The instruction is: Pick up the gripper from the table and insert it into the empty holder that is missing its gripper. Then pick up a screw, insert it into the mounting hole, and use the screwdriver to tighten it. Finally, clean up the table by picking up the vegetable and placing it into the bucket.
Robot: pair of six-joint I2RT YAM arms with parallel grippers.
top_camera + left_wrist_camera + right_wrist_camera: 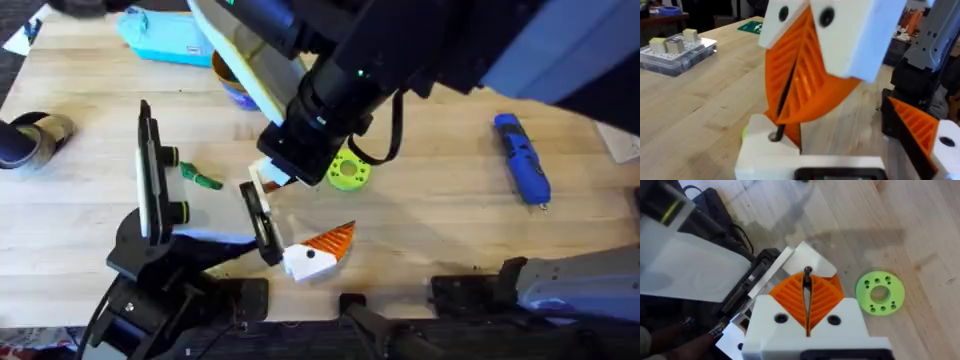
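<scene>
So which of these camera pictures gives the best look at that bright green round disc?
The right wrist view: the green disc lies flat on the table, whole, its centre hole and ring of small holes plain. The overhead view shows the disc smaller, partly covered by the dark arm. In the left wrist view, a green sliver by the white block might be it; I cannot tell.

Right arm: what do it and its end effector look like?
The right arm is black, with a small green light and a black cable looping beside its wrist. Its end effector has two white blocky fingers, each with a dark round hole and an orange ribbed wedge pad.
</scene>
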